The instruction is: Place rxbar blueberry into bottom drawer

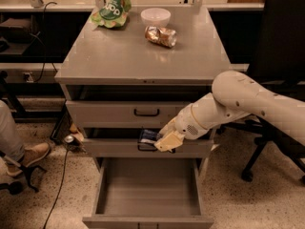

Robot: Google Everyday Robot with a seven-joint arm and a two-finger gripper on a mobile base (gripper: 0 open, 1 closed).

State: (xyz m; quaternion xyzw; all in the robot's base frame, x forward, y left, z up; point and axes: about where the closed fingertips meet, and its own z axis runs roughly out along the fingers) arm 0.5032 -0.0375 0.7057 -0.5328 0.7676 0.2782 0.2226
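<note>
Holding the rxbar blueberry [148, 136] pinched tight in my claw [158, 140] above the open bottom drawer [147, 194]; next, I'm judging, I'm lowering it inside and releasing.

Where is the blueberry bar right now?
The rxbar blueberry is held in the gripper near the middle of the camera view, in front of the middle drawer and above the open bottom drawer.
</note>
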